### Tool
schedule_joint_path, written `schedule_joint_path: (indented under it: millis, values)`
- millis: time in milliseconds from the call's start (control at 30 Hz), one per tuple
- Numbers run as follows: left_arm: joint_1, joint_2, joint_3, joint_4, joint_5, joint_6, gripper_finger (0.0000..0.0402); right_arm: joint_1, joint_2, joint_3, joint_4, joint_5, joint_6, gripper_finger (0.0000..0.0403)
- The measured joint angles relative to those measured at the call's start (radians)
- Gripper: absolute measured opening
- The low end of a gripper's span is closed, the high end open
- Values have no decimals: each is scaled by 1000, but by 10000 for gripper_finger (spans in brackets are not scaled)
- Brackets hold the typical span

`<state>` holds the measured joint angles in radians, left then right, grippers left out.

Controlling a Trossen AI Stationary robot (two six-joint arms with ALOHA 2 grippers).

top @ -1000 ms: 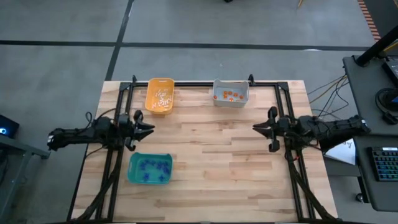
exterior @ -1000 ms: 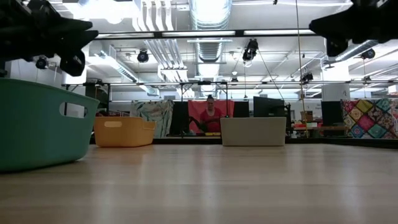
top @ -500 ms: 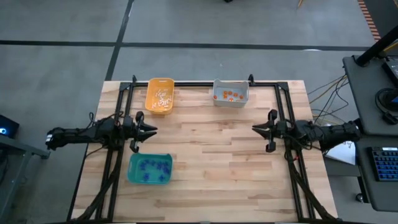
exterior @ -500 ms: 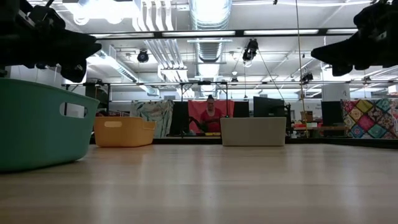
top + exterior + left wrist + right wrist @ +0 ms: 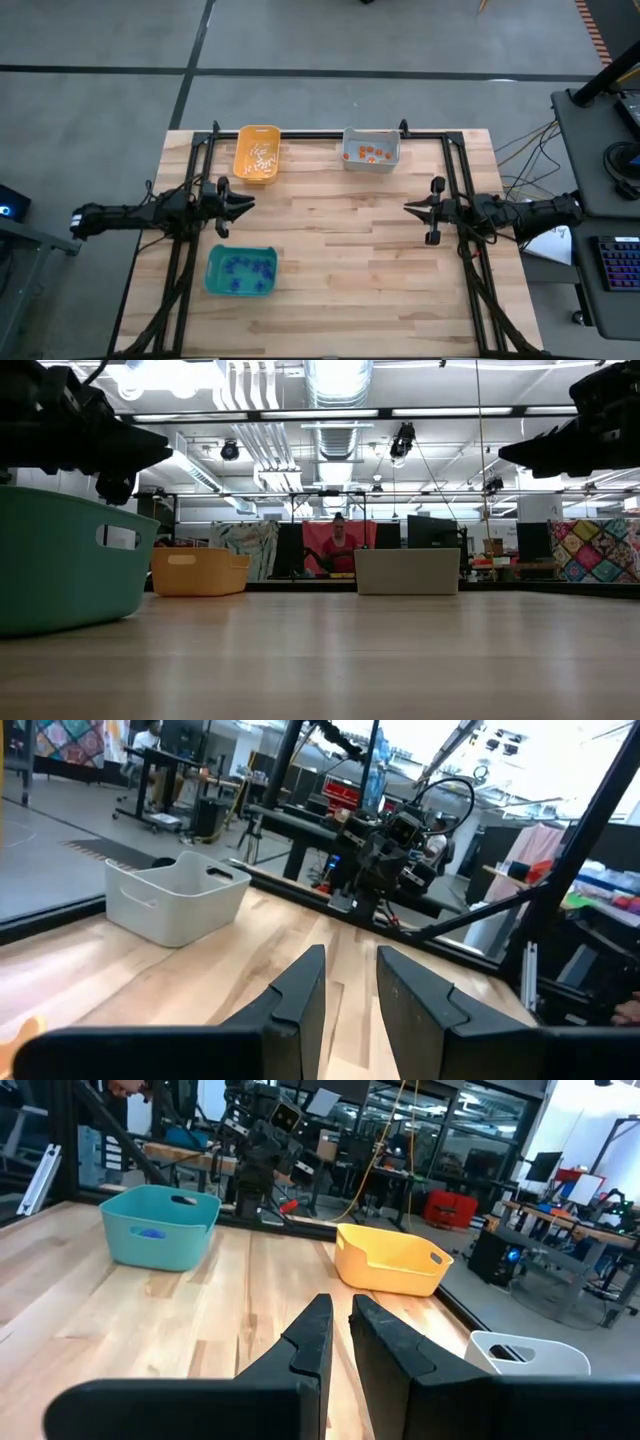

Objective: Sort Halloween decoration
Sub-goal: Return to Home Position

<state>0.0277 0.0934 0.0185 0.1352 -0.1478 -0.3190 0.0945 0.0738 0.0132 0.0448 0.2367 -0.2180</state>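
The Halloween decoration lies sorted in three bins. White pieces (image 5: 262, 157) are in the orange-yellow bin (image 5: 243, 160) at the far edge. Orange pieces (image 5: 371, 154) are in the grey bin (image 5: 371, 165) beside it. Blue pieces (image 5: 243, 268) are in the teal bin (image 5: 215, 272) at the near left. My left gripper (image 5: 248, 205) hovers level over the table's left side, between the orange-yellow and teal bins, slightly open with nothing between its fingers (image 5: 300, 990). My right gripper (image 5: 407, 208) hovers level over the right side, facing it, with only a slit between its fingers (image 5: 315, 1325).
Black frame rails (image 5: 455, 190) run along the table's left, right and far sides. Bare wood (image 5: 330, 240) lies between the two grippers. A desk with a keyboard (image 5: 615, 265) stands to the right of the table. A person in red (image 5: 338, 545) sits far behind it.
My right gripper has sunk toward the table and rolled a little. My left gripper has tipped its fingers downward to level. The bins and the pieces in them have stayed where they were.
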Motion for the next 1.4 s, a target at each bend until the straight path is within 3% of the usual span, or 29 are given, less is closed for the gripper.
schedule_joint_path:
  millis: [1400]
  values:
    - [0,105,2,-2,0,-4,76,1,1,0,-3,0,8,38]
